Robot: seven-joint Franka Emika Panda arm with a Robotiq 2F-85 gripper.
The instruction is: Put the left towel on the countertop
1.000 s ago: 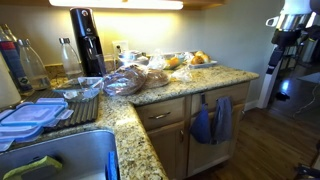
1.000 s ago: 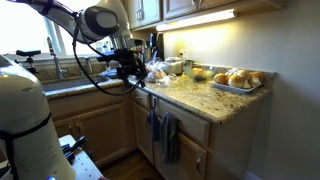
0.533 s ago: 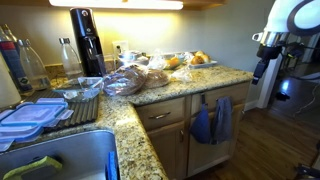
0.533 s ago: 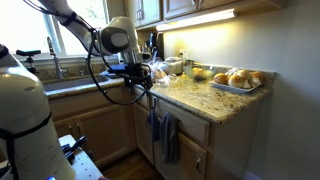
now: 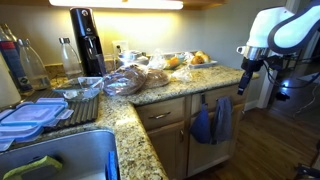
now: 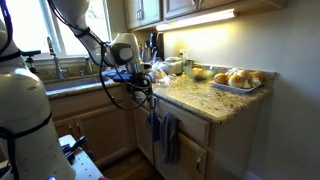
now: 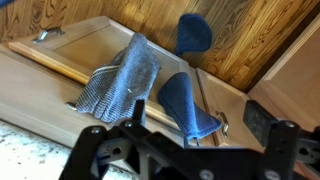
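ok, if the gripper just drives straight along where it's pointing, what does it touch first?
Most likely the blue towel. In the wrist view it hangs centred ahead of the open gripper, with the grey towel beside it. The distance to it is unclear.

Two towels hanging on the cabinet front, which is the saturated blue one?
The left towel in an exterior view: plain vivid blue. The slate towel beside it is duller grey-blue.

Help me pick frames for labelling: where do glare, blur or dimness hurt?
Wrist view: the gripper is a dark, soft-focus silhouette, the left towel clear. In an exterior view the under-cabinet light blows out; in an exterior view the window backlights the arm.
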